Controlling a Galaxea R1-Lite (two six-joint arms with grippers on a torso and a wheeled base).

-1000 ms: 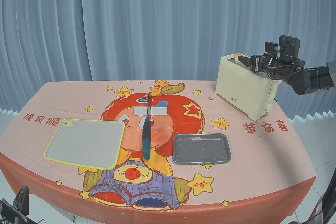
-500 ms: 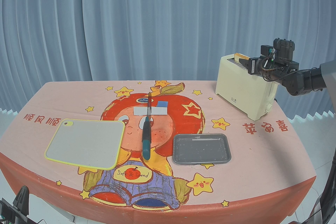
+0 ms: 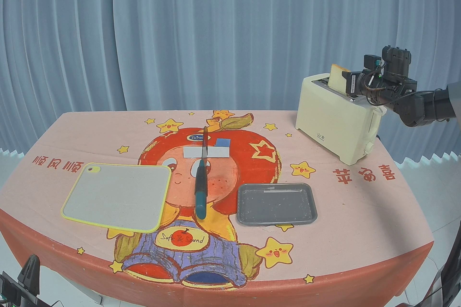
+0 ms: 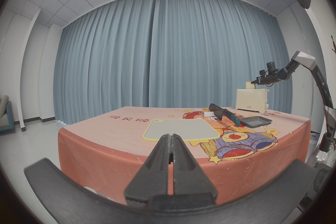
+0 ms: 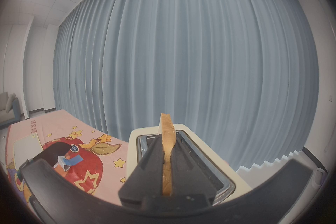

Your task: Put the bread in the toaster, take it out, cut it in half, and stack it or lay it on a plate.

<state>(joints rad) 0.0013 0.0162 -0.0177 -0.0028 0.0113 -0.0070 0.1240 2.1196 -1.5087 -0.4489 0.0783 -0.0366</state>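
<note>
**TOAST SLICE UP OUT OF TOASTER, HELD BY R. GRIPPER**

**Chg vs 0.5 s ago:** the tan toast slice [image 3: 337, 76] then showed only its top crust above the slot. It now stands much higher, w/ most of its face above the cream-white two-slot toaster [image 3: 331, 123]. The black right gripper [image 3: 349, 82] has risen w/ it, on the same side of the toaster. Other goods on the table are unmoved.

**Slice vs fingers:** in the right wrist view the slice stands upright and edge-on between the two black fingers [image 5: 148, 161], which are clamped on its two faces. Its top crust sticks out past the fingertips. The slice is directly over the toaster top. Can't tell whether its lower edge has left the slot.

**Items, L to R:**
1. Black left gripper [image 4: 171, 154]: low, off the table's near left edge, well apart from all goods. Fingers pressed together w/ nothing between.
2. White rect. plastic cutting board, yellow-green rim [image 3: 117, 196]: flat on the left part of the table.
3. Knife, teal handle, dark blade [image 3: 201, 178]: mid-table, handle toward the near edge, blade across a small white-and-blue block [image 3: 213, 150].
4. Dark grey rect. tray [image 3: 277, 203]: flat, just right of the knife, nearer than the toaster.
5. Toaster: far right corner, on the pink cartoon-print tablecloth [image 3: 374, 217].
</note>
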